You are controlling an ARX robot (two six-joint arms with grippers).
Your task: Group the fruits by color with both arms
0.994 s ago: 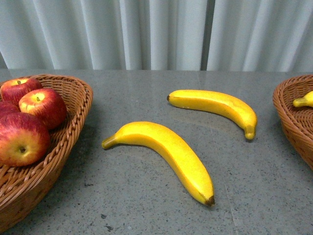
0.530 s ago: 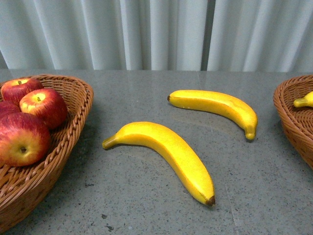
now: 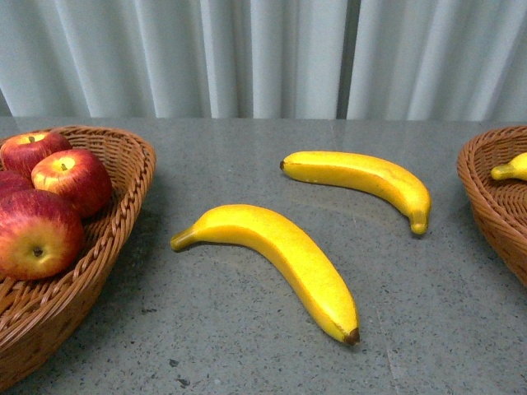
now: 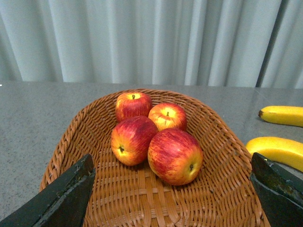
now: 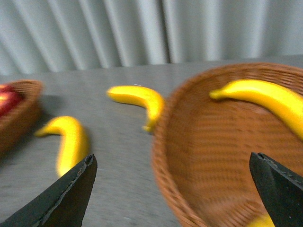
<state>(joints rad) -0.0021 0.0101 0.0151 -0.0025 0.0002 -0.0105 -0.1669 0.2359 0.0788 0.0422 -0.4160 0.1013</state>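
Four apples [image 4: 175, 155] sit bunched together in the apple basket [image 3: 123, 206], a brown wicker tray at the left end of the grey table [image 3: 230, 354]. Two lie toward its near side, touching each other, with two more just behind them. The left claw [image 4: 171, 161] hangs over the near rim of the apple basket, its fingers [image 4: 66, 194] spread wide with nothing between them.

The near banana [image 3: 276, 255] lies flat on the table just to the right of the apple basket and clear of its rim. Its stem end points toward the basket and its dark tip toward the robot. The far banana [image 3: 362, 179] rests farther from the apple basket, to the right and behind, apart from the near one.

The other basket [image 3: 486, 197] stands at the end of the table opposite the apple basket, well apart from it. It holds a third banana [image 3: 510, 169], of which only one end shows from the front. The right wrist view is blurred. It shows the right claw [image 5: 173, 158] above that basket's rim, on the side facing the apple basket, with its fingers apart and empty. A second yellow patch in that basket, close to the claw, is too blurred to name. A pale pleated curtain [image 3: 247, 58] hangs behind the apple basket and the whole table.
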